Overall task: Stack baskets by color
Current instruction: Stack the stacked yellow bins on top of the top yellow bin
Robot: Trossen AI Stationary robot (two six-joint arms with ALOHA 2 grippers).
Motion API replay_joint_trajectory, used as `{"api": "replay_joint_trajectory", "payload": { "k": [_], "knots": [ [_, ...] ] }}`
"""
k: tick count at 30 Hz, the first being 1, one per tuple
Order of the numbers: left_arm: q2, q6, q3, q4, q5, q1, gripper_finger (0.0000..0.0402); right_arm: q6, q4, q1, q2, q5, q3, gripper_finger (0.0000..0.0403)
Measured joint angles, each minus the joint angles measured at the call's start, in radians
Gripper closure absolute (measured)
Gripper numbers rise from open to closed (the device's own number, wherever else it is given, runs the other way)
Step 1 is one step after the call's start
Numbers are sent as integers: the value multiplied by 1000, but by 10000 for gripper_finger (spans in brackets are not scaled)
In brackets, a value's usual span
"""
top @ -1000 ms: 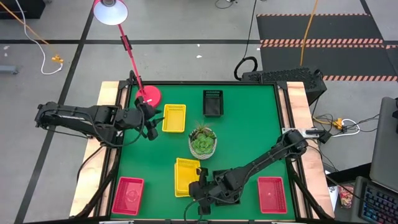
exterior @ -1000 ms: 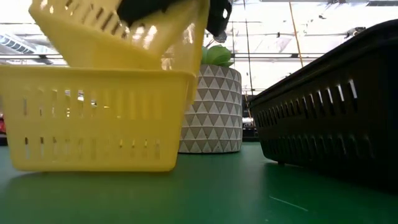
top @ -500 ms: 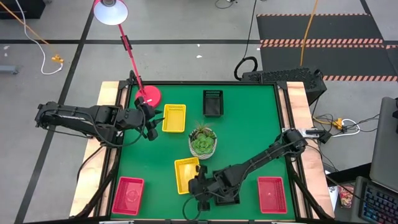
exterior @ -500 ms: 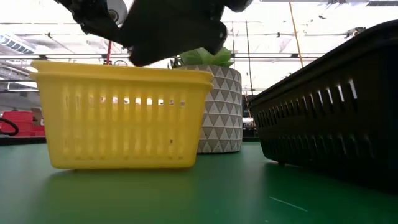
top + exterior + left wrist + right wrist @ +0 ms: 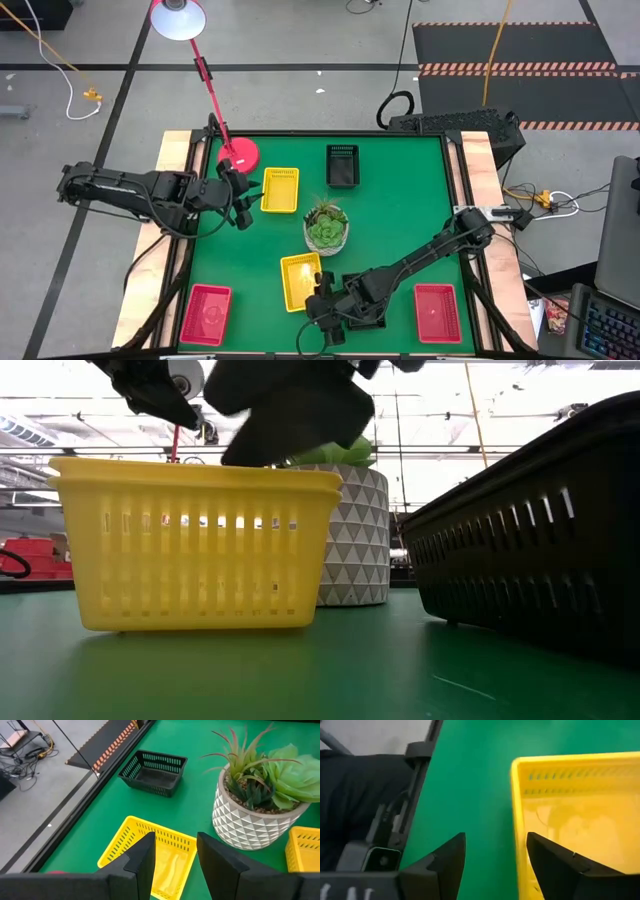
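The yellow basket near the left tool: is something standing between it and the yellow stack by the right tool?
Partly. The potted succulent stands close beside the straight path from that yellow basket to the yellow stack; nothing else intervenes.

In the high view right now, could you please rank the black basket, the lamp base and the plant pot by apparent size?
1. Plant pot, largest.
2. Black basket and lamp base: too alike to rank.

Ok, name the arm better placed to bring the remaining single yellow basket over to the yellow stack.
Left. Its jaws stand open right at the single yellow basket. The right gripper, jaws open, sits by the yellow stack, beyond the potted succulent.
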Motion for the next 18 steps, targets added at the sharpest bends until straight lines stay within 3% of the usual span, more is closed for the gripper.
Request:
{"api": "replay_joint_trajectory", "payload": {
  "k": [6,18],
  "knots": [
    [0,-8,0,0,0,-18,254,-51,-40,10,10,124,0,208],
    [0,-4,0,23,0,-49,254,-153,11,24,74,131,2,247]
  ]
}}
